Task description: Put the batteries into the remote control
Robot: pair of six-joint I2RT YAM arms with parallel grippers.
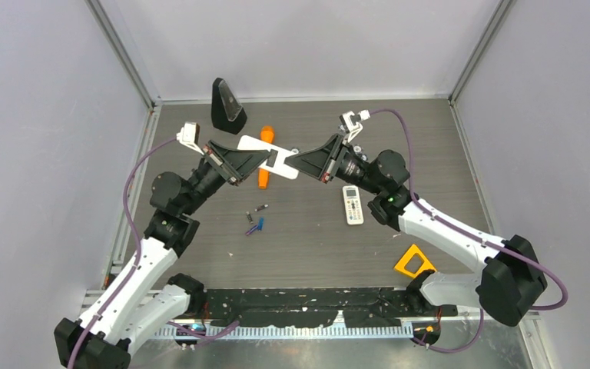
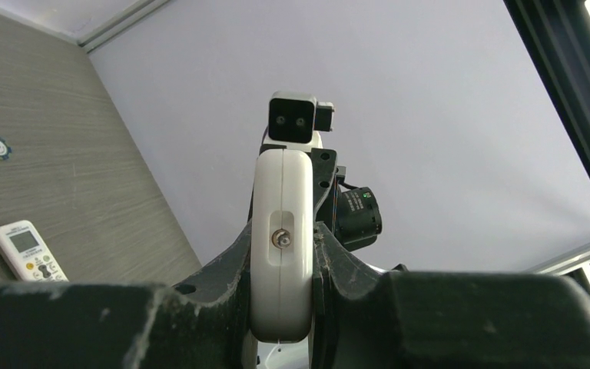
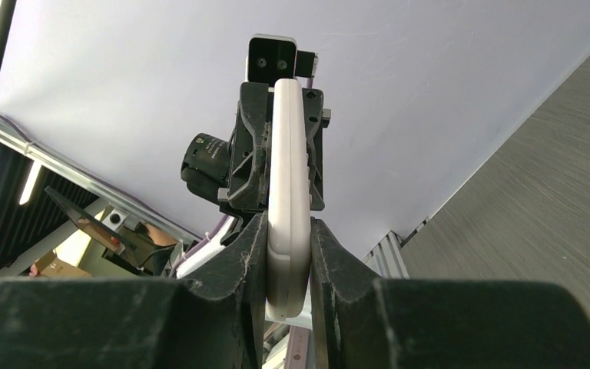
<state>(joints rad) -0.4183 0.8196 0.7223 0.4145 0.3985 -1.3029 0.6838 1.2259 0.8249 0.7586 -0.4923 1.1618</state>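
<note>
- Batteries (image 1: 255,224) are lying loose on the table (image 1: 323,250), near of both grippers and left of centre; none seems loaded yet.
- Left gripper (image 1: 266,157) is clamping the left end of the white remote (image 2: 280,192), and the right gripper (image 1: 295,162) is pinching its right end, holding it aloft between them.
- Step is looking like a handover or re-grip; next, one gripper needs freeing to fetch a battery.
- Remote's end is showing its small round emitter; anything deeper is staying hidden.
</note>
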